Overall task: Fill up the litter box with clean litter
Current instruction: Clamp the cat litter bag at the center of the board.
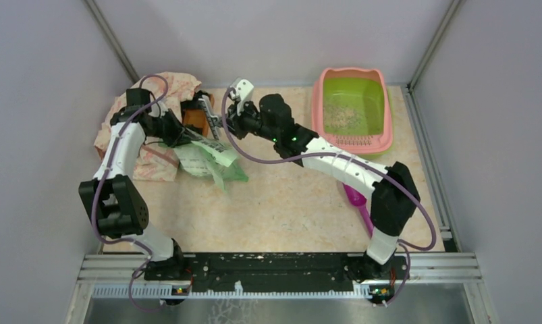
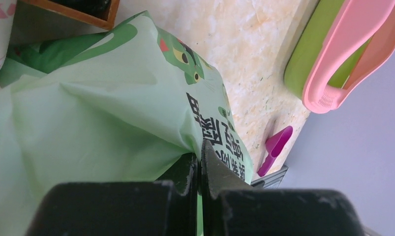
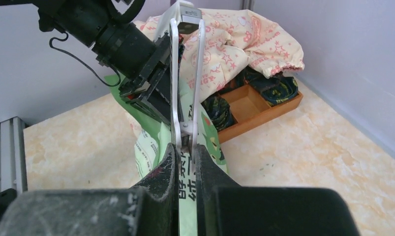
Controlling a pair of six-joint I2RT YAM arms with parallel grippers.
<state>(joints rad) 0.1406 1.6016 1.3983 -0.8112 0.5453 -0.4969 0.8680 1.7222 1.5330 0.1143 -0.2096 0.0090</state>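
The litter box (image 1: 318, 111) sat at the far right of the table (image 1: 288, 209), its back rim close to the rear wall and its right side near the right edge of the table. Its slotted pink ledge faced the arms. A thin scatter of litter (image 1: 342, 116) lay on the green floor of the box, and most of that floor showed bare.

Both arms reached to the far left. There a light green printed bag (image 2: 111, 113) lay against a pink patterned cloth (image 1: 177, 84) and a small wooden tray (image 3: 254, 105) near the left wall.

The left end effector (image 2: 200, 158) had its fingers pressed together on a fold at the bag's edge. The right end effector (image 3: 185, 153) came in from the other side, its fingers drawn close on the lower end of a long white clip. A printed strip of the bag showed beyond them. The two end effectors were just beside each other, with little room between them, the cloth and the tray.

A wide stretch of bare table lay between the bag and the litter box. A purple scoop (image 1: 354, 197) lay near the right side, partly hidden under the right arm.
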